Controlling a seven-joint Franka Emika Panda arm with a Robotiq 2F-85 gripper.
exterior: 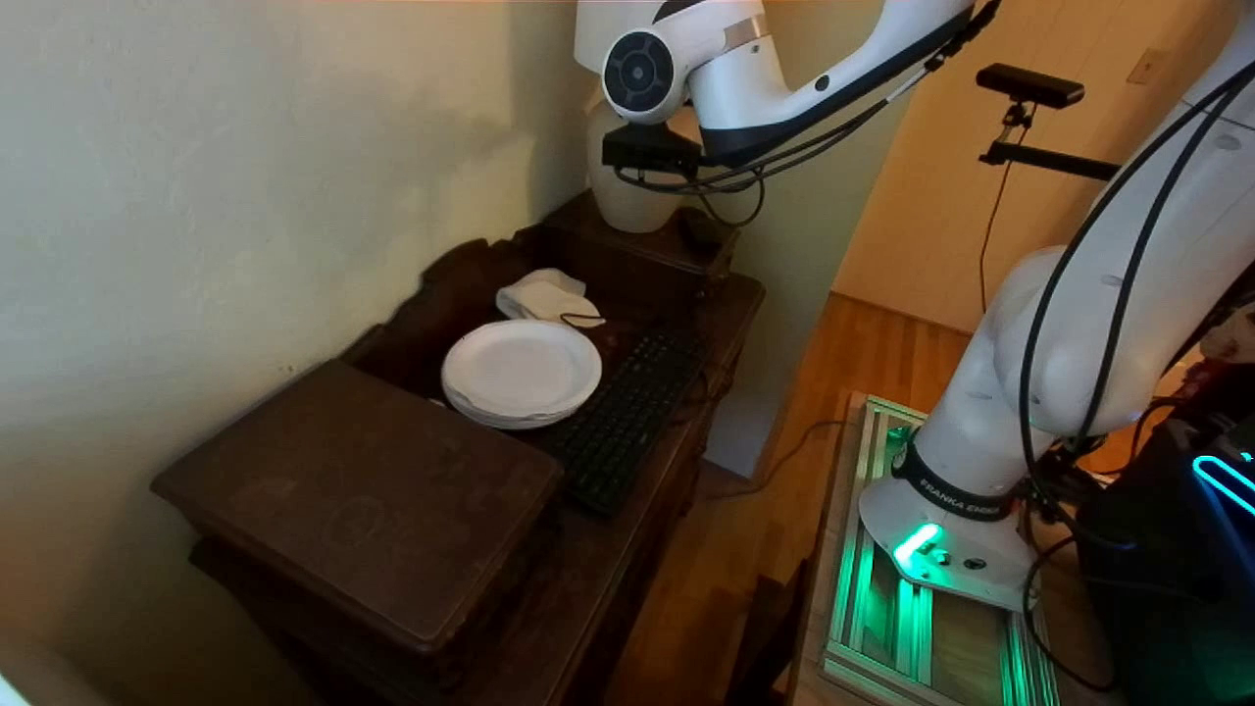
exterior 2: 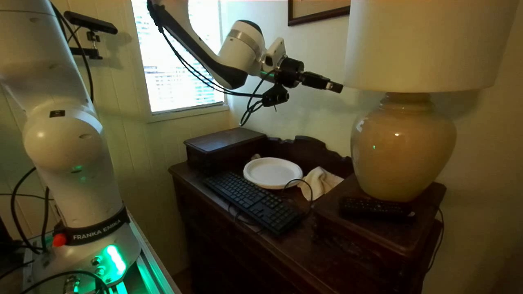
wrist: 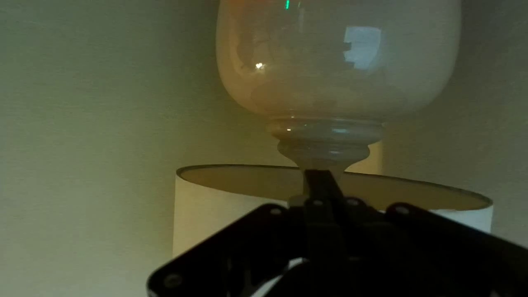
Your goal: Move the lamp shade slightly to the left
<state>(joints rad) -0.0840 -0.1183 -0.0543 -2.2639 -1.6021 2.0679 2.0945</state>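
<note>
The lamp shade (exterior 2: pixel 425 45) is a cream drum on a bulbous cream lamp base (exterior 2: pixel 402 151). In an exterior view only a strip of the shade (exterior: pixel 598 37) shows behind the arm. The wrist view is upside down: the shade (wrist: pixel 214 210) is at the bottom and the base (wrist: pixel 338 62) at the top. My gripper (exterior 2: pixel 336 86) points at the shade's lower edge, very close to its side; I cannot tell whether they touch. In the wrist view the gripper's fingers (wrist: pixel 321 179) are together with nothing between them, overlapping the shade's rim and the lamp's neck.
The lamp stands on a raised box (exterior 2: pixel 380 232) of a dark dresser, with a remote (exterior 2: pixel 376 207) before it. White plates (exterior 2: pixel 273 172), a cloth (exterior 2: pixel 320 182) and a black keyboard (exterior 2: pixel 255 201) lie below. A wall stands behind; a framed picture (exterior 2: pixel 318 17) hangs there.
</note>
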